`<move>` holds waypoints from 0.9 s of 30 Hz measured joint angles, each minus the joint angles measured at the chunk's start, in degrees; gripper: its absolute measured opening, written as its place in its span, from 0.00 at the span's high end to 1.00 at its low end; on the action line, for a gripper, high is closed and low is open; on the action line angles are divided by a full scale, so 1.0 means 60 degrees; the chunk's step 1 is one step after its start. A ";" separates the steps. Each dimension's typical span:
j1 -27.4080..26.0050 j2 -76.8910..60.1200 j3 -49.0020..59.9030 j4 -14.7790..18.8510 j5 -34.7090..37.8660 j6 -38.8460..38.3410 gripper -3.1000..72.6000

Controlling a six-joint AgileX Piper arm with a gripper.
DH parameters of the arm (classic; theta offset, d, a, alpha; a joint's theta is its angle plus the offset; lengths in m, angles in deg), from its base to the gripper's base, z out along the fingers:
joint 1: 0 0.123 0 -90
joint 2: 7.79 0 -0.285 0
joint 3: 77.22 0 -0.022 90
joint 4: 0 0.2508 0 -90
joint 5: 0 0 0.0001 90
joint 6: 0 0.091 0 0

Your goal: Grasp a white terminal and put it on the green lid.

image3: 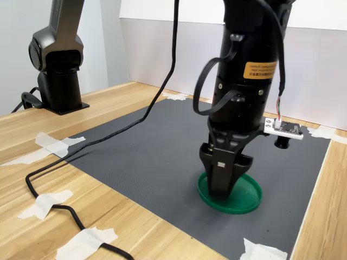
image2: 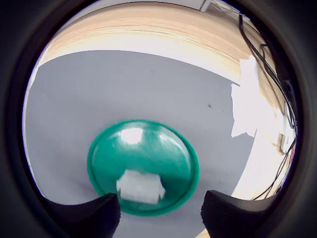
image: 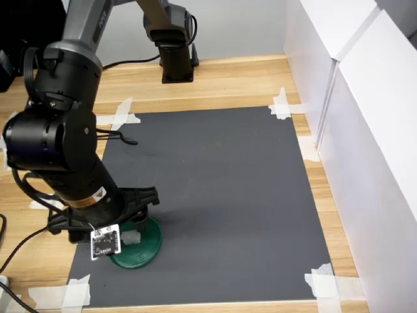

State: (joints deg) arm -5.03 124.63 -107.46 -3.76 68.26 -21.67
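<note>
Terminal (image2: 140, 187) lies on the lid (image2: 143, 166), near its middle, between the gripper (image2: 159, 214) fingertips, which look spread and clear of it. I'd say the drop is done, so the good move now is straight up, no sideways drift that could nudge the lid across the mat (image: 215, 195). Lid holds nothing else. From the exterior views the arm hides most of it.

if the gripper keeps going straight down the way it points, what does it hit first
Most likely the green lid; the white terminal lies on it right between the fingertips of the gripper in the wrist view. If it slips past, the lid itself is next; depth is hard to judge.
</note>
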 joint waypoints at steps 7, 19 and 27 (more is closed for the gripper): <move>-0.0009 -0.2295 0.2520 0.0132 -0.1458 0.0475 0.19; -0.0009 -0.8872 0.8743 0.0816 -0.8509 0.1960 0.97; -0.0009 -1.3429 1.3303 0.0800 -1.3116 0.3312 0.98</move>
State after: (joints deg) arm -5.08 44.06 -27.64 1.04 -10.43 -1.79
